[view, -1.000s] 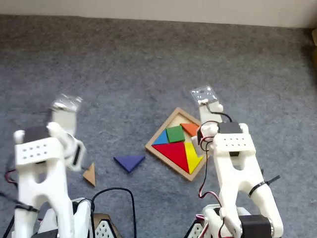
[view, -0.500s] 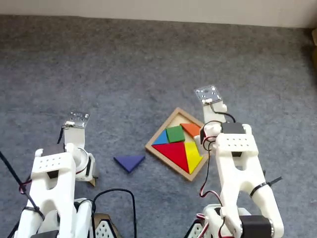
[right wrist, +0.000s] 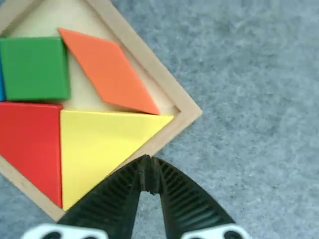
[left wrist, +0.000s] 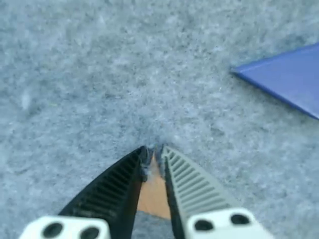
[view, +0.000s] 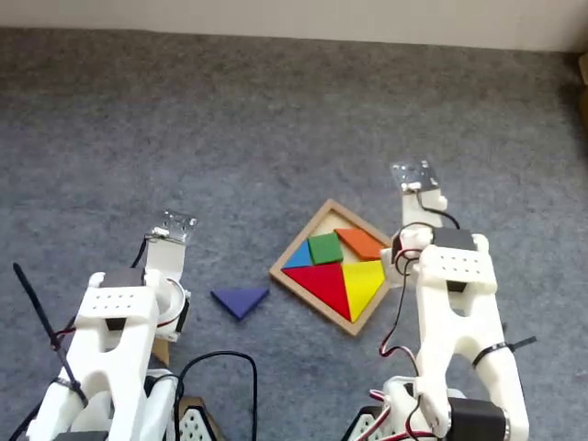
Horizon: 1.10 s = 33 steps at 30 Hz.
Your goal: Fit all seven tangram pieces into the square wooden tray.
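Carpet (view: pixel 276 110), grey and short-piled, covers the table. The wooden tray (view: pixel 299 238) lies on it turned corner-up like a diamond, just beside the right arm (view: pixel 455 285). Five pieces lie inside it: a green square (view: pixel 324 248) near the middle, an orange parallelogram (view: pixel 360 242) just beside the square along the far right rim, a large red triangle (view: pixel 320 283) and a large yellow triangle (view: pixel 361 283) side by side in the near half, and a small light blue triangle (view: pixel 297 258) in the left corner against the green square. Bare wood shows in the far corner, beyond the square and the parallelogram. The right gripper (right wrist: pixel 148 174) has its jaws pressed together with nothing between them. Its tips hang over the tray's near right rim, right at the long edge of the yellow triangle, and I cannot tell whether they touch the wood. A dark blue triangle (view: pixel 240 299) lies flat on the carpet between the tray and the left arm (view: pixel 119 312), apart from both. The left gripper (left wrist: pixel 153 154) points down at the carpet with its jaws closed to a narrow wedge on a tan triangle (left wrist: pixel 153 196), which fills the gap between them. In the left wrist view the dark blue triangle lies off to one side, well clear of the tips.
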Each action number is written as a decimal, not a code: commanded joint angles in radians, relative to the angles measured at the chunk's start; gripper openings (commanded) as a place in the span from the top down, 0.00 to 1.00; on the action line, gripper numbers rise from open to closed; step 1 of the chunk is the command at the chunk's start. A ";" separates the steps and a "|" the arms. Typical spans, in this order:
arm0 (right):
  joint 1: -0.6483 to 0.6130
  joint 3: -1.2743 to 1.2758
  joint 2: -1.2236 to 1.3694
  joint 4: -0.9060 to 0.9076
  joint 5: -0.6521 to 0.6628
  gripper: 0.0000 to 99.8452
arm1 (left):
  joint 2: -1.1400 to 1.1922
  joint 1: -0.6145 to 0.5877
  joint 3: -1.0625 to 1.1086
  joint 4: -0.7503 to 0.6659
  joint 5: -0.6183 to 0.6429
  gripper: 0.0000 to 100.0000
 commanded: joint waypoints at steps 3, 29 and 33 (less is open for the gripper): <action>0.044 -0.008 -0.044 -0.005 0.049 0.99 | -0.013 0.015 -0.054 0.008 0.003 0.99; -0.019 0.266 -0.585 0.016 0.078 0.99 | -0.012 -0.361 -0.275 0.462 -0.569 0.93; -0.013 0.268 -0.585 0.022 0.078 0.99 | -0.010 -0.357 -0.147 0.351 -0.624 0.93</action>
